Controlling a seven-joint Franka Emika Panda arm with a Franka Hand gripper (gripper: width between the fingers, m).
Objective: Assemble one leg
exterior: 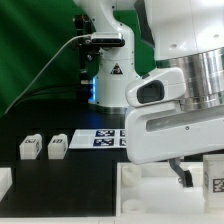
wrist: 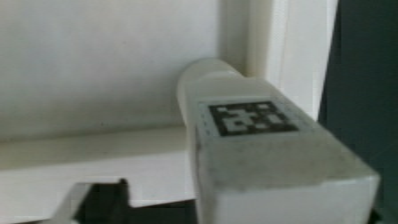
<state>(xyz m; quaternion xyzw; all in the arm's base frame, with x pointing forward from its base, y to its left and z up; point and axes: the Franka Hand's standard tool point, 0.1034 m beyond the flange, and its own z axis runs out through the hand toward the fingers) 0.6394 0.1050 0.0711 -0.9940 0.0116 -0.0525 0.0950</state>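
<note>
In the wrist view a white leg with a black-and-white tag on its face fills the near side. It lies over the large white square piece, beside that piece's raised rim. Of my gripper only one dark finger shows, a little apart from the leg; the other finger is hidden behind the leg. In the exterior view my gripper hangs low over the white piece, with that leg just to its right. Two more legs stand on the black table at the left.
The marker board lies flat at mid-table behind the arm. A white part sits at the exterior view's left edge. The robot's base stands at the back with a cable running left.
</note>
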